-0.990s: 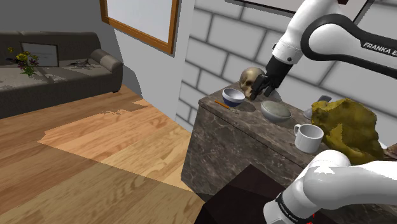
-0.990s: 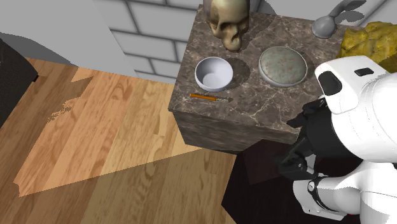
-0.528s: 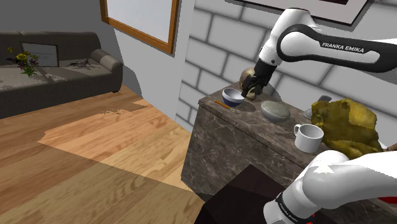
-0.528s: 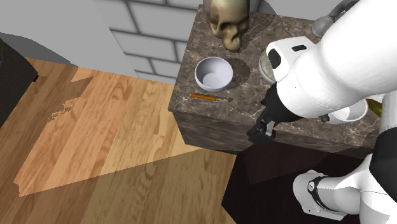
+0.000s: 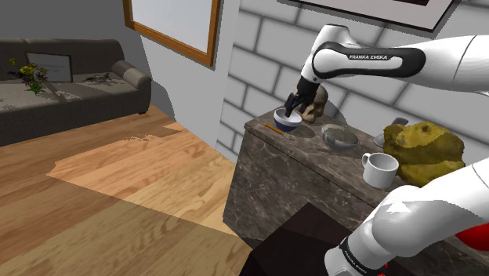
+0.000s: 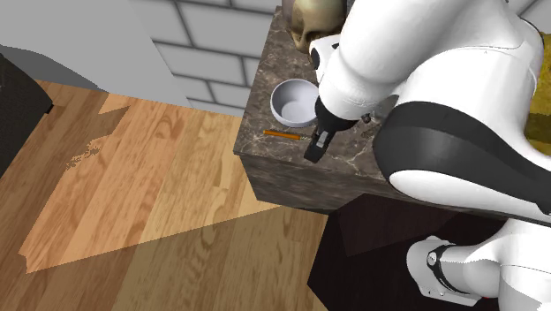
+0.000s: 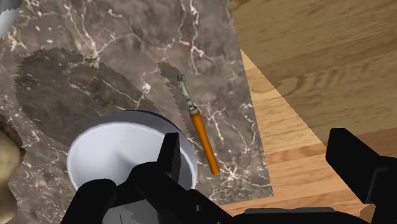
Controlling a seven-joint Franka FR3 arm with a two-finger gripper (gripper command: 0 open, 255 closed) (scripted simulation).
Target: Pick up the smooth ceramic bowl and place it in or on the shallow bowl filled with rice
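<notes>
Gripper spread wide, empty, hangs off-centre over the white bowl, which sits near the counter edge just beside the skull. Risk: one finger lands on the rim instead of around it, tipping the bowl, shoving it into the skull or flicking the orange pencil off the edge. Shallow grey bowl waits nearby along the counter, mug beyond it.
</notes>
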